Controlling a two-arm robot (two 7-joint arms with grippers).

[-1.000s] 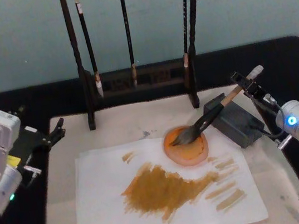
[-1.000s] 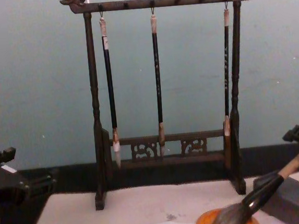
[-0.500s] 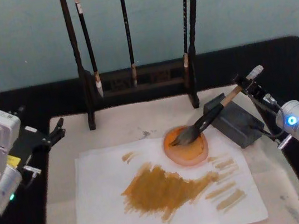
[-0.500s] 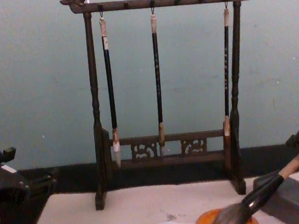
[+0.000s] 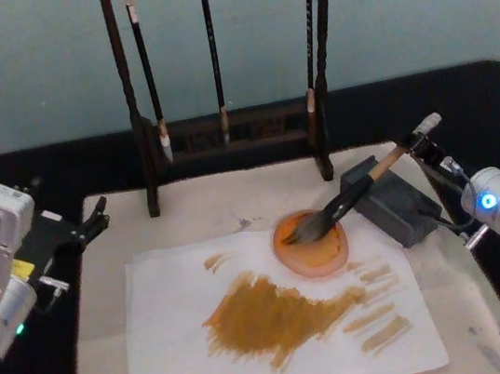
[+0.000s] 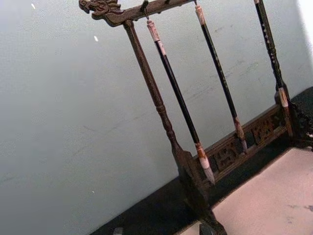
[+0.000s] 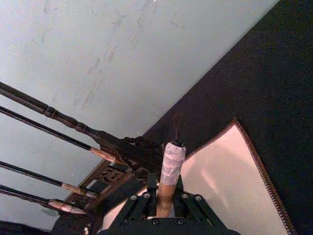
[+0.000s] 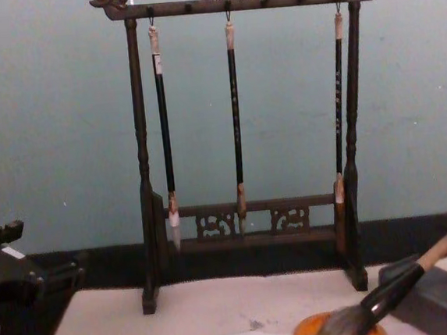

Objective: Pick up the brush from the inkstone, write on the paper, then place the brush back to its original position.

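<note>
Teal wall [image 8: 46,112] behind, black table [image 5: 461,89] below, and a cream mat [image 5: 206,208] on which the paper [image 5: 180,348] lies flat. You can see broad ochre strokes [image 5: 269,316] across the paper, but the writing is still to come.

The brush [image 5: 346,201] slants down from the right. Its bristles rest in an orange dish [image 5: 320,247] at the paper's far edge, and its black ferrule crosses a grey block [image 5: 394,208] just beside the dish (probably the inkstone). Your right gripper [image 5: 420,141] is at the taped top of the handle and, seen from its wrist, closed snugly around it. The pickup seems just begun, with lifting the brush out left to do.

Your left gripper [image 5: 93,220] sits parked at the mat's left edge; it is open.

A wooden rack [image 8: 143,182] with three thin brushes [image 8: 235,111] stands at the back. A yellow label [image 5: 22,268] on the left arm is too small to read, and I can make out no other writing.
</note>
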